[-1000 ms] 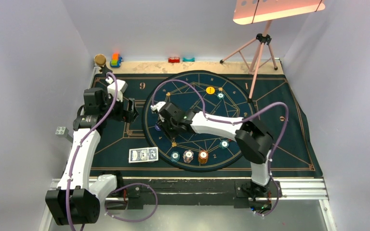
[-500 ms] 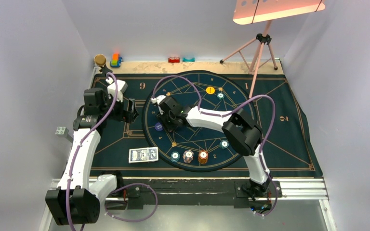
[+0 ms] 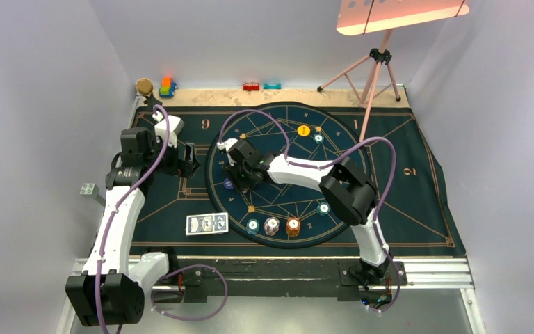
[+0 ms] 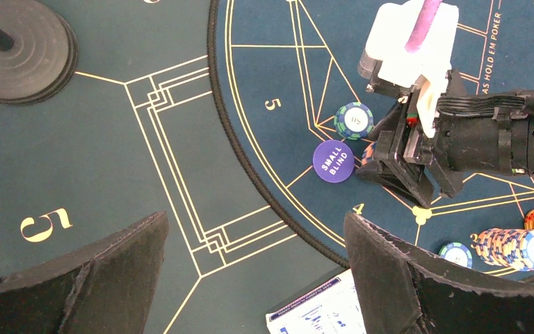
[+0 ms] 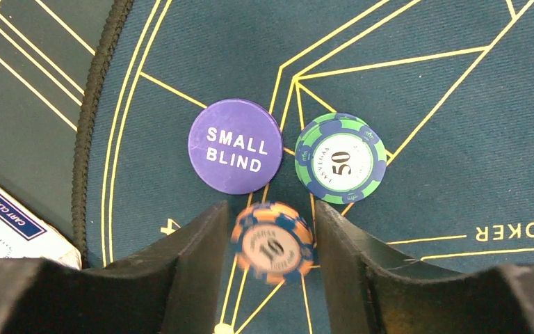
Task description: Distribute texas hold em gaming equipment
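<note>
Right gripper half-spread around a blurred orange chip, gripped or loose, can't tell, purple disc and green chip just beyond, left gripper wide, empty

Mat: matt cloth. SMALL BLIND button: smooth matt plastic. 50 chip: slight sheen. My right finger pads: rough, matt black.

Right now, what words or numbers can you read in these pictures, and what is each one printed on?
"SMALL BLIND": purple disc.
"50": green-and-blue chip.
"10": orange chip, slightly blurred.
"POKER": mat.
"5": mat, twice, in the left wrist view.
"CART CLASSICS": white card pack.
Small lettering round the chips' rims: "LAS VEGAS" on the 50 chip, the rest too small to read.
</note>
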